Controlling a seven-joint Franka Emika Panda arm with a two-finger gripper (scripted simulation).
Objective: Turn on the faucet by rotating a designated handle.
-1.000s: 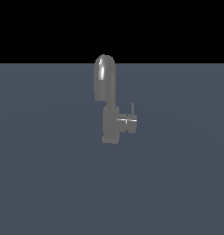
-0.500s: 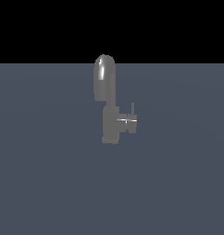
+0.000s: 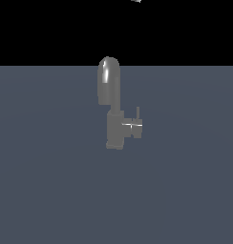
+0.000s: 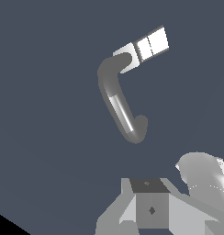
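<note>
The grey faucet (image 3: pixel 114 128) stands upright on the flat grey floor, its glossy arched spout (image 3: pixel 109 81) rising above the blocky body. Its handle (image 3: pixel 136 124) sticks out toward the exterior view's right as a short stub ending in a thin upright lever. From the wrist view I look down on the faucet (image 4: pixel 119 103), with the brightly lit handle (image 4: pixel 153 43) beyond the curved spout. My gripper (image 4: pixel 151 209) hangs high above and apart from the faucet, with only blocky grey parts of it showing. In the exterior view just a white sliver of the gripper (image 3: pixel 136 1) shows at the top edge.
A plain grey floor (image 3: pixel 51 190) spreads all around the faucet, under a black background.
The faucet and handle have not moved. A small white sliver of my arm now shows at the exterior view's top edge.
</note>
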